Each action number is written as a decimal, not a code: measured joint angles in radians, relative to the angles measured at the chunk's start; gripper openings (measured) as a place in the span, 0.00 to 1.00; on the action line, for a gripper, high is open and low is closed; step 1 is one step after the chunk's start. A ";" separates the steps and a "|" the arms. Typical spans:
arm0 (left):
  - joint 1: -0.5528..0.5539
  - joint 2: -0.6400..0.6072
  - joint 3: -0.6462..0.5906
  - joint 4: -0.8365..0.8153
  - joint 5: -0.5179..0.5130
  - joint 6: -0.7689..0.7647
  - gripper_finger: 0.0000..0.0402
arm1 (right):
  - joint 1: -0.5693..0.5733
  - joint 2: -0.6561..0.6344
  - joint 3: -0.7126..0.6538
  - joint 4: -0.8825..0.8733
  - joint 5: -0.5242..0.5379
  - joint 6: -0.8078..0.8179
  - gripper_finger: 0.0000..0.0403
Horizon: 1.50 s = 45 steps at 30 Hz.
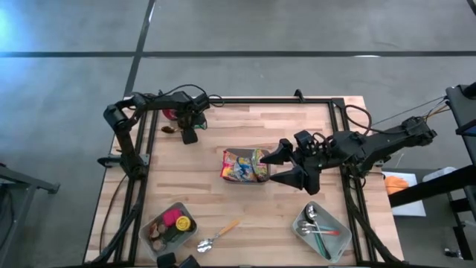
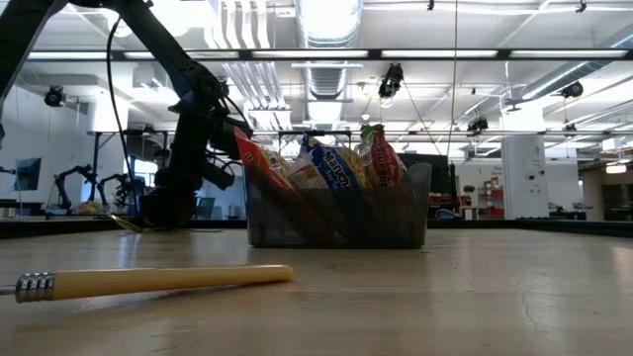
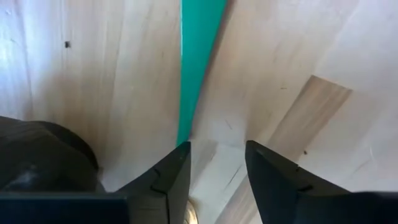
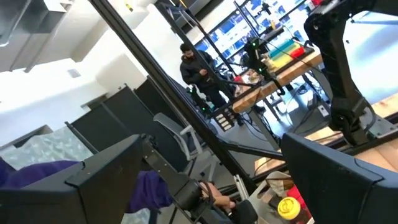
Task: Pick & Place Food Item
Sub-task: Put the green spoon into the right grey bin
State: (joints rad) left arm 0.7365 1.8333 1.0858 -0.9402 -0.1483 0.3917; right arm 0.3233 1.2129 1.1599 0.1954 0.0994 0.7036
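Note:
My left gripper (image 1: 190, 135) (image 3: 217, 155) points down over the table's far left part, fingers apart and nothing showing between their tips. A teal strip (image 3: 196, 56) lies on the wood just beyond them. The small brown bowl of a spoon lies on the table beside this gripper, toward the left edge, and a red item (image 1: 171, 114) lies farther back. A dark bin (image 1: 244, 165) (image 2: 336, 213) of snack packets stands mid-table. My right gripper (image 1: 286, 165) (image 4: 211, 162) hangs open and level, high above the table, right of the bin.
A grey tray of food items (image 1: 169, 227) sits at the near left and a tray of utensils (image 1: 320, 231) at the near right. A wooden-handled spoon (image 1: 219, 234) (image 2: 148, 282) lies between them. A person (image 4: 199, 71) stands in the room beyond the table.

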 joint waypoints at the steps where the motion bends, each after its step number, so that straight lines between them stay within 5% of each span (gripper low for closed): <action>1: -0.001 0.000 0.000 -0.001 0.000 -0.003 0.37 | 0.000 0.000 0.000 0.000 0.000 0.003 0.94; 15: -0.005 -0.009 0.001 -0.026 0.007 -0.016 0.37 | 0.002 0.002 -0.001 0.003 -0.003 0.011 0.94; 26: -0.005 -0.051 0.054 -0.033 0.064 -0.230 0.38 | 0.002 0.002 -0.002 0.003 -0.002 0.004 0.94; 34: -0.005 0.032 0.191 0.004 0.089 -0.431 0.56 | 0.002 0.002 -0.002 0.003 -0.002 0.001 0.94; 45: -0.006 0.249 0.327 -0.144 0.101 -0.446 0.74 | 0.034 0.030 -0.003 0.027 -0.003 0.038 0.94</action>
State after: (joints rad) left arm 0.7302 2.0821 1.4132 -1.0842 -0.0471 -0.0544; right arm 0.3578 1.2425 1.1574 0.2224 0.0969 0.7415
